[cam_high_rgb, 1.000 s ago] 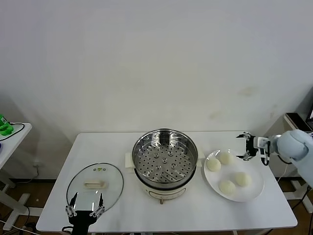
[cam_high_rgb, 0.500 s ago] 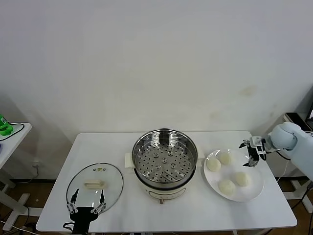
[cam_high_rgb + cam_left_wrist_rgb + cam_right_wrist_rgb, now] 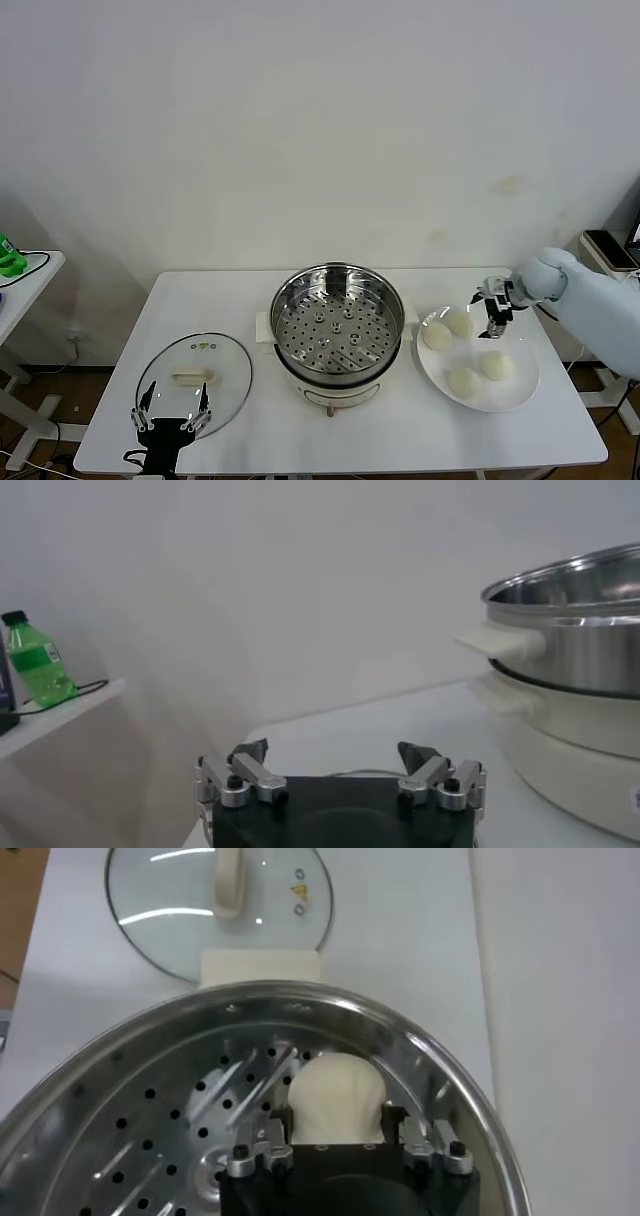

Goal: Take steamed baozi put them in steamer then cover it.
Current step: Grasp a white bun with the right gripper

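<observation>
Four cream-white baozi lie on a white plate [image 3: 522, 348] right of the steamer: two at the back [image 3: 460, 322] [image 3: 437, 337] and two at the front [image 3: 465, 381] [image 3: 497, 365]. The steel steamer basket [image 3: 338, 330] on its cream pot base stands mid-table with nothing in it. My right gripper [image 3: 492, 318] is open over the plate, just right of the back baozi. In the right wrist view that baozi [image 3: 335, 1093] sits between the fingers of the gripper [image 3: 336, 1120], with the basket [image 3: 150, 1108] behind. My left gripper [image 3: 170, 425] is open at the lid's front edge.
The oval glass lid [image 3: 195, 375] with a cream handle lies flat left of the steamer, and also shows in the right wrist view [image 3: 215, 898]. A low side table [image 3: 25, 268] with a green bottle [image 3: 35, 665] stands far left. The steamer's side [image 3: 570, 630] shows beyond the left gripper [image 3: 335, 760].
My right gripper moved down over the plate beside the back baozi. My left gripper rose slightly.
</observation>
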### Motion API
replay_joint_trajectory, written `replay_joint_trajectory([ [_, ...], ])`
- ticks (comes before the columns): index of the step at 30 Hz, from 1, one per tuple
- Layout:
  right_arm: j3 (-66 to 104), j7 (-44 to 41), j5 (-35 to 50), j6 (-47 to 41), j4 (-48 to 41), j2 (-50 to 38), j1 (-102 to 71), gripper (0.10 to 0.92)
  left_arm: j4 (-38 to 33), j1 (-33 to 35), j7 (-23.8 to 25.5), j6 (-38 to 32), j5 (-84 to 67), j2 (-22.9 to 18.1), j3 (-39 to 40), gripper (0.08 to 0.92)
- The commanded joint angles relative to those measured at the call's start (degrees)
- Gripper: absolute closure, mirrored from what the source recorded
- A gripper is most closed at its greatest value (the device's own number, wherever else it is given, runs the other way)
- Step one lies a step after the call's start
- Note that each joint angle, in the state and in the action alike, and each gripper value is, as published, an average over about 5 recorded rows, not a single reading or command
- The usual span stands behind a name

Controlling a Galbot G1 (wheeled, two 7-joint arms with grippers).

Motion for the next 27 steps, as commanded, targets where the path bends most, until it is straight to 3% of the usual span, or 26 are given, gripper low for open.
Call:
replay_joint_trajectory([
  [1,-0.71,0.48,-0.61,0.07,-3.04,2.89,0.21,0.202,0.11,0.0,0.03,-0.02,-0.03,0.03,-0.11,0.177],
  [10,-0.43,1.27,-1.39,-0.29,-2.91,2.48,-0.36,0.223,-0.01,0.36,-0.1,-0.45,-0.01,-0.25,-0.15,0.177],
  [27,0.47,2.25,-1.84,-0.34,-2.79,2.61,-1.52,0.437,-1.07,0.75,0.34,-1.34,-0.82,-0.45,0.32,0.177],
])
